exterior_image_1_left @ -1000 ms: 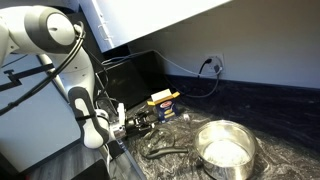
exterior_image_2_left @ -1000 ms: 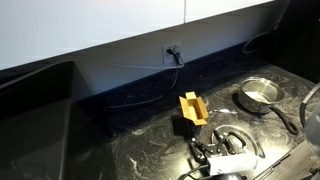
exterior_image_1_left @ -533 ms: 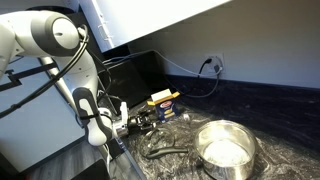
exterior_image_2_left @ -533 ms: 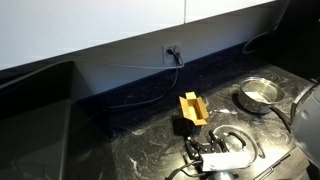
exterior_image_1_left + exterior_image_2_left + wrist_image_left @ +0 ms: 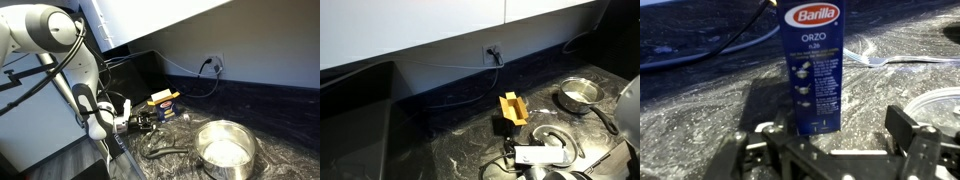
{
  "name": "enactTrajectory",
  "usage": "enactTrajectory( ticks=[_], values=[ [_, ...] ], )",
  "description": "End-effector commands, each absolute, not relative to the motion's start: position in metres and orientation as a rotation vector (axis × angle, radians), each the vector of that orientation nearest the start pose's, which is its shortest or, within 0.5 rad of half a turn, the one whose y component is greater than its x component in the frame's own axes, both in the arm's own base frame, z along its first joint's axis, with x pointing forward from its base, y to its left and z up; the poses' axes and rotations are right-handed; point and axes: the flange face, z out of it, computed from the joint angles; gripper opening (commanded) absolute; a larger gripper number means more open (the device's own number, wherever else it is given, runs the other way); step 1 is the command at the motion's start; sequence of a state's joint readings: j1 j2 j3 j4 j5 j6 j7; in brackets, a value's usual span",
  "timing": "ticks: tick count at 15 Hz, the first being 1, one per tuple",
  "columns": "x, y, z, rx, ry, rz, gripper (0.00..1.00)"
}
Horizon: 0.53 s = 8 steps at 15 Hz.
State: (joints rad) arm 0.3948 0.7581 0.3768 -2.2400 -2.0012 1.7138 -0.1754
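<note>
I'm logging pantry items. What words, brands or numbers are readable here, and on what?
"Barilla": logo at the top of the blue pasta box, wrist view.
"ORZO": just below the logo, same box.
"n.26": small, under "ORZO".
Fine print lower on the box: too blurred to read.
Both exterior views: nothing readable.

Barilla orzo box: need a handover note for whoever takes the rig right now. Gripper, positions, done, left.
Gripper: open, holding nothing. It is low over the dark marbled counter, level with the box.
Blue Barilla orzo cardboard box: upright on the counter, centred ahead of the open jaws in the wrist view. No finger visibly touches it.
Round steel pot: on the counter off to one side, apart from the box.
Done: gripper lined up on the box.
Left: box not gripped, not lifted. How far it sits between the fingers cannot be told.
</note>
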Motion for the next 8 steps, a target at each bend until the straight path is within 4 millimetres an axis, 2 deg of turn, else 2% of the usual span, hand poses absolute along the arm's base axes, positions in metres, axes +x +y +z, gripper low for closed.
enactTrajectory(
  ticks=[1, 8],
  values=[
    [0.386, 0.295, 0.069, 0.499, 1.860, -0.224, 1.00],
    [0.410, 0.296, 0.076, 0.386, 1.952, -0.289, 1.00]
  ],
)
